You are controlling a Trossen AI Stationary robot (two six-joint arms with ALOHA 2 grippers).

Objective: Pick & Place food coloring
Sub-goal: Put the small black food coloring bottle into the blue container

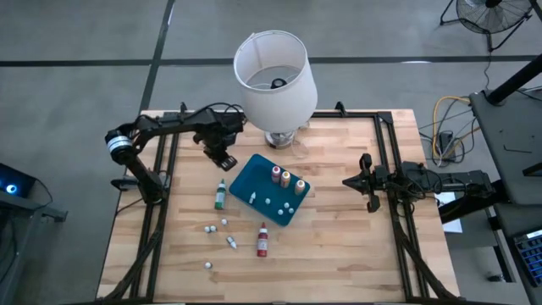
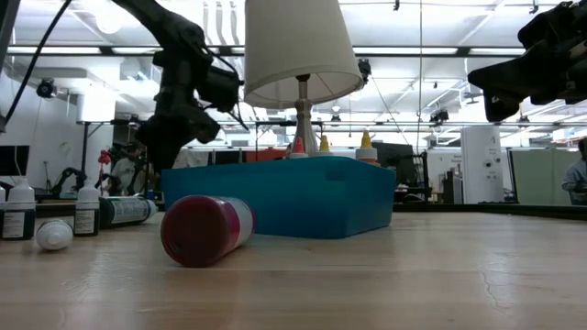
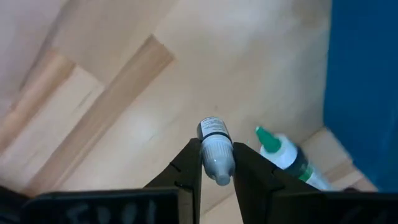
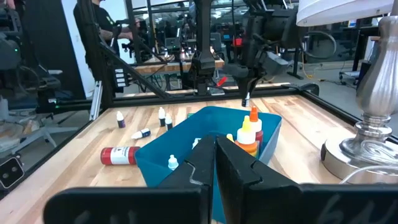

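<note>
My left gripper (image 1: 223, 158) hangs above the wood table just left of the teal-blue tray (image 1: 254, 174). It is shut on a small pale bottle with a dark band (image 3: 215, 149). On the table under it lies a green food coloring bottle (image 1: 220, 195) on its side. A red one (image 1: 262, 240) lies nearer the front. Three red, orange and yellow bottles (image 1: 286, 179) stand upright in the tray. My right gripper (image 1: 351, 181) waits shut at the table's right side, pointing level toward the tray. My left gripper pinches the small pale bottle by its two sides (image 3: 219, 167) between its two fingers. The fingers (image 3: 189, 168) come from above, pointing down. The bottle hangs clear of the table, its dark-banded end (image 3: 211, 129) pointing down past the fingertips.
A table lamp with a white shade (image 1: 275, 72) stands at the far edge behind the tray. Several small white bottles (image 1: 224, 223) are scattered on the wood left of the red bottle, and more lie inside the tray (image 1: 279, 203). Black rails (image 1: 161, 203) run along both table sides.
</note>
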